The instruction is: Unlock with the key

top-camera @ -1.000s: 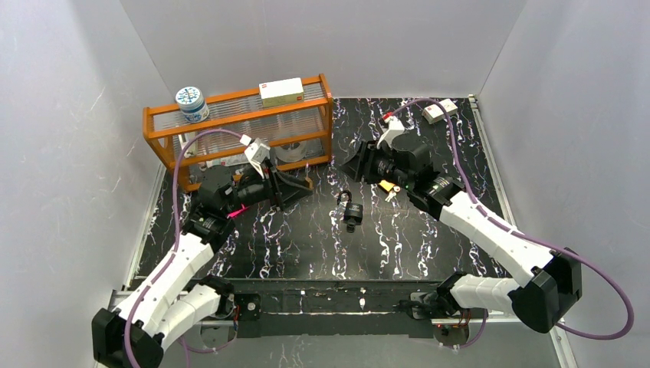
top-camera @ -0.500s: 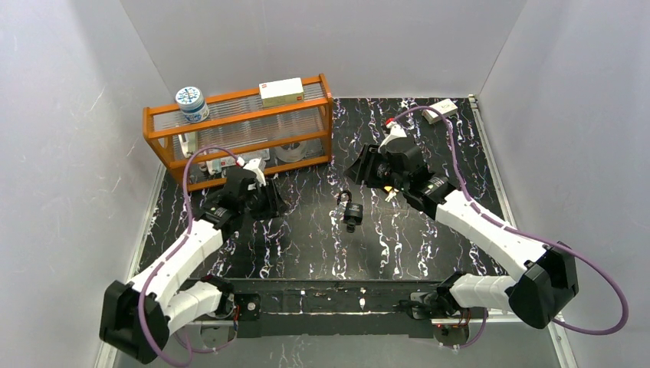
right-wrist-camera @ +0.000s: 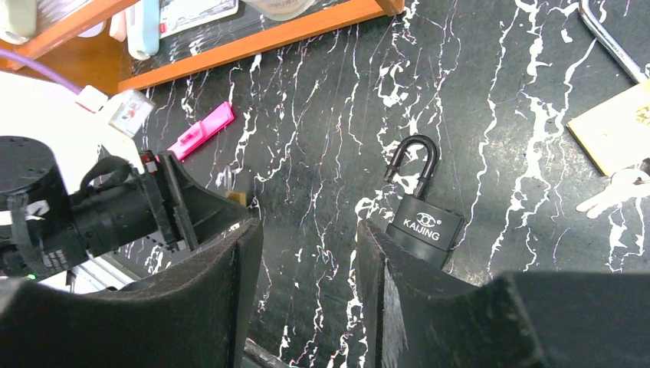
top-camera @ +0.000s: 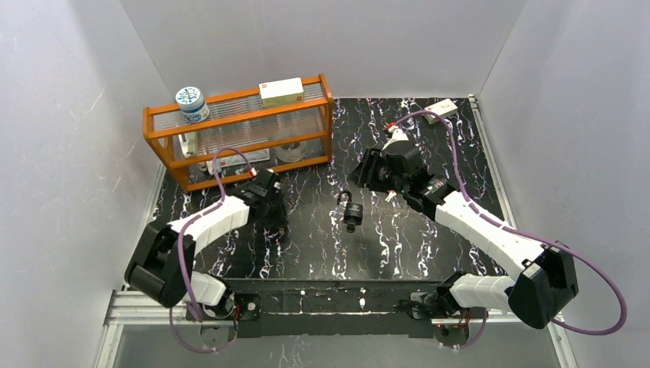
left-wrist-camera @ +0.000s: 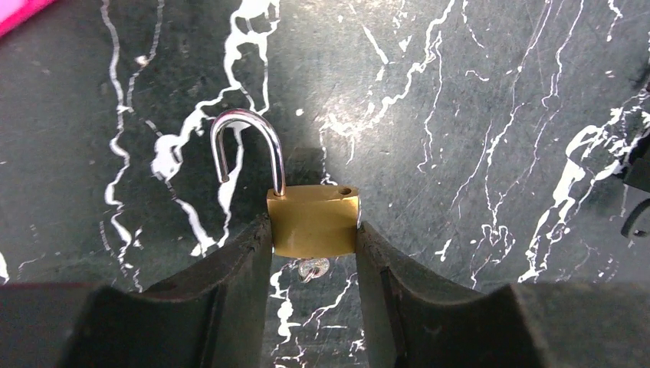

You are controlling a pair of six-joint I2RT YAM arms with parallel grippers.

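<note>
Up top, the orange rack (top-camera: 238,134) carries a lidded jar (top-camera: 192,103) and a white box (top-camera: 281,91). "KAIJING" reads on the black padlock (right-wrist-camera: 423,226), which lies just past one fingertip of the right gripper (right-wrist-camera: 306,245). Its fingers stand apart with nothing between them, and the keys (right-wrist-camera: 622,192) lie beyond that padlock. The left gripper (left-wrist-camera: 313,238), on a low, folded arm, pinches a brass padlock (left-wrist-camera: 313,218) whose shackle stands open.
</note>
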